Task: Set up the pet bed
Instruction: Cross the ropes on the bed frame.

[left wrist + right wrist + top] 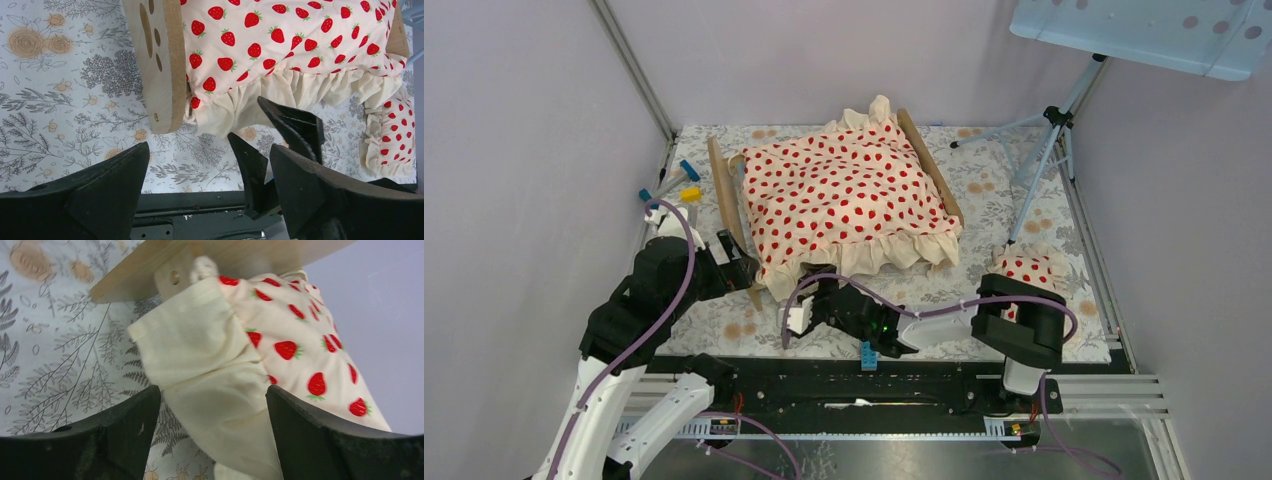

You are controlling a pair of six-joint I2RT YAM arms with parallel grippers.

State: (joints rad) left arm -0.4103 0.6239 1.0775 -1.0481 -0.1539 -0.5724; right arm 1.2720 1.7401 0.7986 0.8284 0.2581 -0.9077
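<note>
bed: I have the pet bed (724, 190) mid-table (714, 335), ahead of both arms, long axis running left to right, slightly skewed.
cover: blanket (844, 195) draped over the bed, frill hanging off the near side.
right gripper (212, 410): spread wide, blanket's near-left corner between the fingers, not pinched.
left gripper (209, 150): spread, holding nothing, just short of the left end board (160, 60).
pillow (1027, 270): on the table right of the bed, by my right arm.
nearer arm: right, I judge; that corner is its grab.
</note>
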